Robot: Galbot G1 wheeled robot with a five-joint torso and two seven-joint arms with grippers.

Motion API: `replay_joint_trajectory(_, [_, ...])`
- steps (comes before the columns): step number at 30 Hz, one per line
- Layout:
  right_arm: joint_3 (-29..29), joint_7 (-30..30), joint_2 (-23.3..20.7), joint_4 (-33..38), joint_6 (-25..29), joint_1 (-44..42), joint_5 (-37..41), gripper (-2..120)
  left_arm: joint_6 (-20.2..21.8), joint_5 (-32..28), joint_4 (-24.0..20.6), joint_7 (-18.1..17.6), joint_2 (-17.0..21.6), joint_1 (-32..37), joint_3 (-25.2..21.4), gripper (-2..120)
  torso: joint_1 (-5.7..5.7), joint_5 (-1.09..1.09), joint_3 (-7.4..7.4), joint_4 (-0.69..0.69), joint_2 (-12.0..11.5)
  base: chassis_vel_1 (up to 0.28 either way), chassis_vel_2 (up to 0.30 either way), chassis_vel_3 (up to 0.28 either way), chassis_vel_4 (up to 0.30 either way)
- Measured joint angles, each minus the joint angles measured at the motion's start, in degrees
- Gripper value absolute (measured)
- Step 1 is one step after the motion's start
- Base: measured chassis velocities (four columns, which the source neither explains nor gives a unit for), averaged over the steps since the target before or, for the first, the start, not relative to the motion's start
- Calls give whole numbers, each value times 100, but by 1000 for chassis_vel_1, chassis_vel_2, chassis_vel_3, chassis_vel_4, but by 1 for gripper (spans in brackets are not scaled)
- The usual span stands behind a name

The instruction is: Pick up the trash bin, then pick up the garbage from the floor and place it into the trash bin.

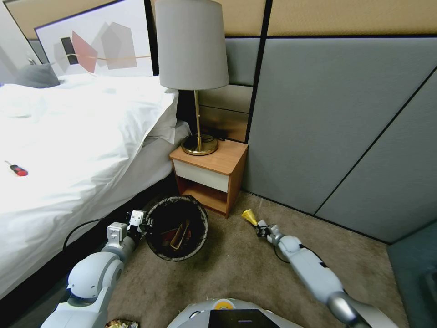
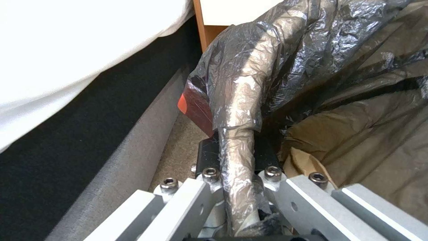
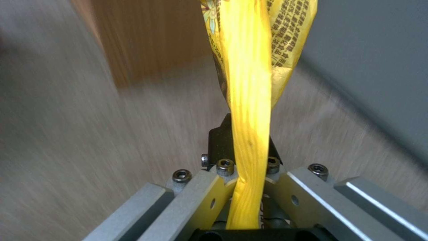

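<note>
Carpet [image 1: 236, 269]: right gripper [image 1: 260, 228] pinching wrapper [image 1: 249, 217]

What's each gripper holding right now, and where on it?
The left gripper clamps the trash bin by its bag-covered rim on the bed side. The right gripper pinches a yellow snack wrapper at its narrow, crumpled end.
</note>
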Motion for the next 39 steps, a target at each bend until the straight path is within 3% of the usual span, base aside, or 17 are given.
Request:
replay_joint_trajectory(1, [0, 0, 0, 0, 0, 0, 0, 0, 0, 0, 0, 0, 0, 0, 0, 1, 0, 0, 0, 0, 0, 0, 0, 0, 0])
replay_joint_trajectory(9, [587, 138, -341, 2078, -460, -600, 571, 0, 5, 2, 15, -20, -13, -31, 40, 1, 0, -2, 0, 0, 0, 0, 0, 0, 0])
replay_joint_trajectory(21, [257, 527, -376, 3897, -1358, -368, 1351, 0, 14, 4, 28, -24, -5, -67, 71, 1, 0, -2, 0, 0, 0, 0, 0, 0, 0])
replay_joint_trajectory(29, [-236, 544, -309, 4368, -1708, 77, 1556, 0, 20, 3, 17, -25, 6, -72, 91, 1, 0, -1, 0, -1, 0, 0, 0, 0, 0])
replay_joint_trajectory(39, [-1372, 1136, -10, 4672, -2262, 813, 2264, 0, 21, 9, -29, -29, -2, -65, 122, 1, 0, -2, 1, -1, 0, 0, 0, 0, 0])
